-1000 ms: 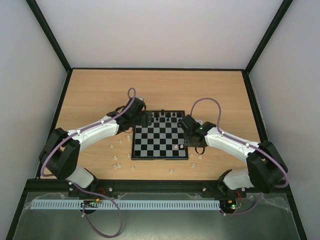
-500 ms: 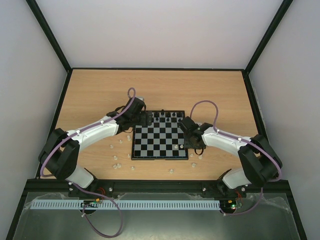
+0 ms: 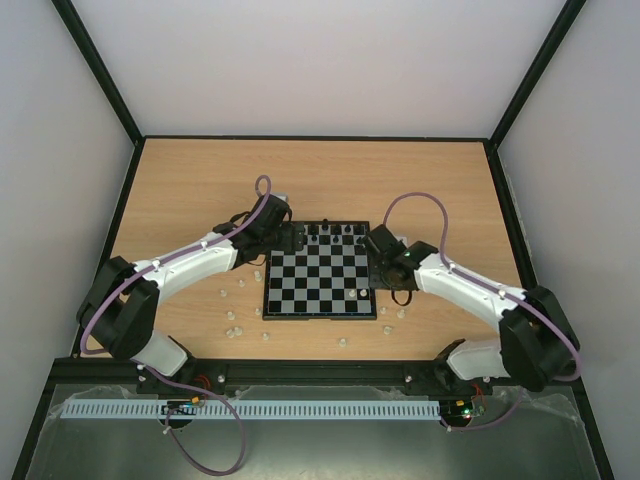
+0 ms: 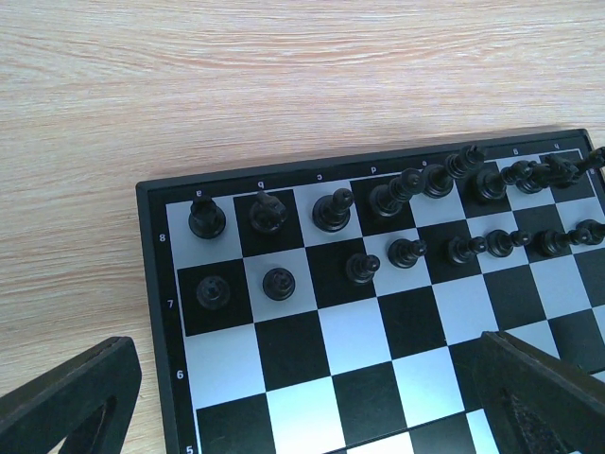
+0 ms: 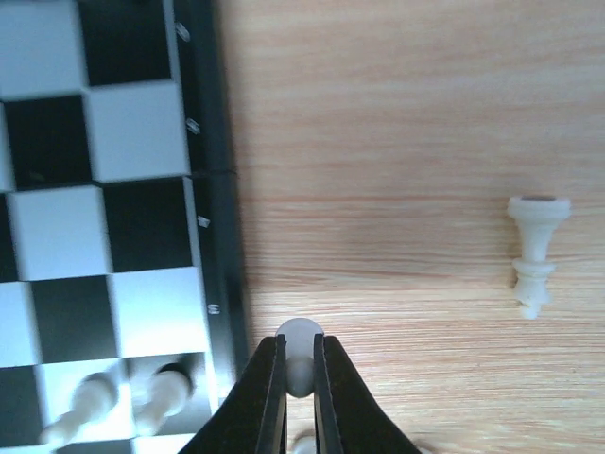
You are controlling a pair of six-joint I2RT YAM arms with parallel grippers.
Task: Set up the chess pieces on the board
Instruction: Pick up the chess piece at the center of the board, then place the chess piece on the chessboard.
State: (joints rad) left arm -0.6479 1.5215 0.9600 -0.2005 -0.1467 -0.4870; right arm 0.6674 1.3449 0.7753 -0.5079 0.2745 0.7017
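Beside board edge | right gripper pinches white piece between jaws | left gripper gapes above board

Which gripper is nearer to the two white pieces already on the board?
Right. The right gripper, shut on a white pawn, sits just off the board edge beside the two white pieces; the left gripper hangs open over the far left corner.

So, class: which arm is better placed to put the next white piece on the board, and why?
Right. The right gripper is shut on a white piece beside the board; the left gripper hangs open over the black pieces.
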